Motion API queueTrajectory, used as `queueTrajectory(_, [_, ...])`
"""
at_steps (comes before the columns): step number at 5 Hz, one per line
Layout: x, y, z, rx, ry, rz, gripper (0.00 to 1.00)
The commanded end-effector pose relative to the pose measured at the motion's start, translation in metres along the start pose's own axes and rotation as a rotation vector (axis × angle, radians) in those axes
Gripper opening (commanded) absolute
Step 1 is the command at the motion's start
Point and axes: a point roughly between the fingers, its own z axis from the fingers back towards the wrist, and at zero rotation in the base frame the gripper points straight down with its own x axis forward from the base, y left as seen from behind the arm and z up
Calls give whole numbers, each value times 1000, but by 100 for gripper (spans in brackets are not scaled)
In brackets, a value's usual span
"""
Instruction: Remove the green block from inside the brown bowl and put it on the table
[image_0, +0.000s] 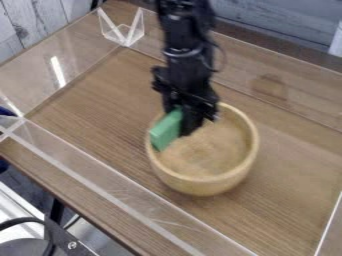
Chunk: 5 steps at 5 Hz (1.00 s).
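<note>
While it's a bit blurry, the green block (167, 131) reads as a small bright green matte chunk, tilted, sitting at the left inner rim of the brown bowl (203, 176) near the middle of the frame. That pincer (187, 118) comes straight down from the top and is clamped shut on the block's upper end. Otherwise the light-tan wooden bowl looks bare inside, just grain. It rests on the wood-grain bench (94, 110). Fingertips are hard to make out, and the arm is cut off at the top edge.
</note>
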Motion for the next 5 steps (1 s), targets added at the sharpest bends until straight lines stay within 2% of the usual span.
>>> queueTrajectory(1, [-1,31,4,24,-41,27,0])
queueTrajectory(2, [-6,46,-6,28,-32,42,0])
queueTrajectory(5, [-9,36,-10,17,-23,29,0])
